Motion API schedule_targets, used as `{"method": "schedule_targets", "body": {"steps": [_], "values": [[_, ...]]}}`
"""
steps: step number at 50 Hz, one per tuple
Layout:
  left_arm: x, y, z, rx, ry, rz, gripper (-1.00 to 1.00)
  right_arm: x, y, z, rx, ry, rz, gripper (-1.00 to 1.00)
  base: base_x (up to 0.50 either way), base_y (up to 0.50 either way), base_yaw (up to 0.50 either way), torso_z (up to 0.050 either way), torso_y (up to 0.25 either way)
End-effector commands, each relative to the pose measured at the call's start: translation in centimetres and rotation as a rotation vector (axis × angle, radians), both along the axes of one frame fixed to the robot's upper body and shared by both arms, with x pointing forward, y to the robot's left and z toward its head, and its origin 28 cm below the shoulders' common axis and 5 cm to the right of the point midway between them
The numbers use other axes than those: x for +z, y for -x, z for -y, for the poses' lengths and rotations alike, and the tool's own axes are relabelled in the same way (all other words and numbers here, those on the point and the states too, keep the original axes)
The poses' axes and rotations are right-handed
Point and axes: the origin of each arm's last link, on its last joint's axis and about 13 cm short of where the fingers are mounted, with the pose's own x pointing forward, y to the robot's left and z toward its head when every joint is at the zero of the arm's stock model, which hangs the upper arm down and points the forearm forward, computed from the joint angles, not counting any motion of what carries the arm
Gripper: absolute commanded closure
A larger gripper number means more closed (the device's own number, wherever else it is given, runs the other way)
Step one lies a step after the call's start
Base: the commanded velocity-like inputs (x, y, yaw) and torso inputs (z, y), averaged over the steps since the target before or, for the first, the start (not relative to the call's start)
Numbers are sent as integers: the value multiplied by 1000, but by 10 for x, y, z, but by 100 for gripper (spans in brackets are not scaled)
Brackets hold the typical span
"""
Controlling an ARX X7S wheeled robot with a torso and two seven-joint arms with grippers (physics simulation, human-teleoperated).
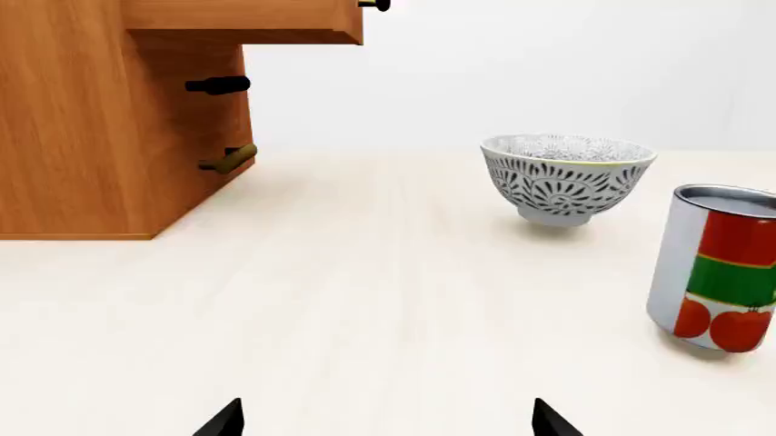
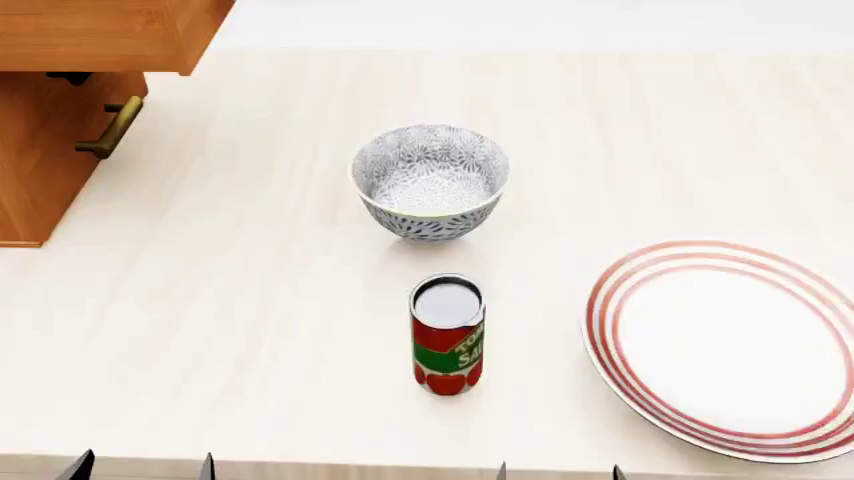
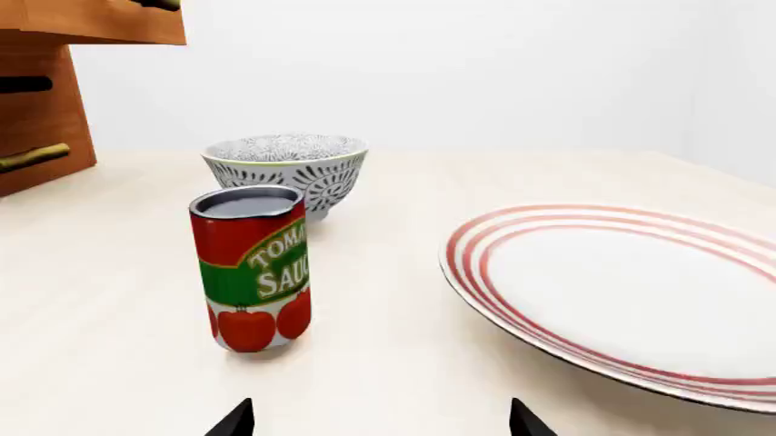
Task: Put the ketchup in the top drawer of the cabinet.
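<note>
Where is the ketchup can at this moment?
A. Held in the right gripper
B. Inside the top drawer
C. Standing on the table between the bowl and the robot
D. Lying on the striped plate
C. The can stands upright on the table, nearer the robot than the bowl, apart from the plate and untouched by either gripper.

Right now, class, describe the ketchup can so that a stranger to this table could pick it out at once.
Start at the wooden cabinet on the table's left, then go right to the patterned bowl. The ketchup can stands upright just in front of it, left of the red-ringed plate. It alone is a small cylinder, with a silver lid and a red and green label.
</note>
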Motion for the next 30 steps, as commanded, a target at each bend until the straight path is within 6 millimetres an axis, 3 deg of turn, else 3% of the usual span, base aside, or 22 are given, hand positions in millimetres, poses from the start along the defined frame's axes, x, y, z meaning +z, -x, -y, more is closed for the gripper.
{"method": "schedule_targets", "body": {"steps": [1,9,15,22,25,30], "values": [[0,0,0,0,0,0,-100,0,0,0,0,0,0,-100,0,0,0,0,0],[21,-1,0,-24,1,33,-100,20,-5,3,-8,26,41,-100,0,0,0,0,0],[54,-3,-2,-28,-18,125,-100,49,-8,6,-3,58,100,-100,0,0,0,0,0],[78,-7,-9,-1,-43,190,-100,78,-12,9,-5,92,168,-100,0,0,0,0,0],[89,-8,-11,7,-42,216,-100,78,-13,10,-10,104,188,-100,0,0,0,0,0],[110,-7,-13,20,-44,282,-100,99,-13,11,-15,109,249,-100,0,0,0,0,0]]}}
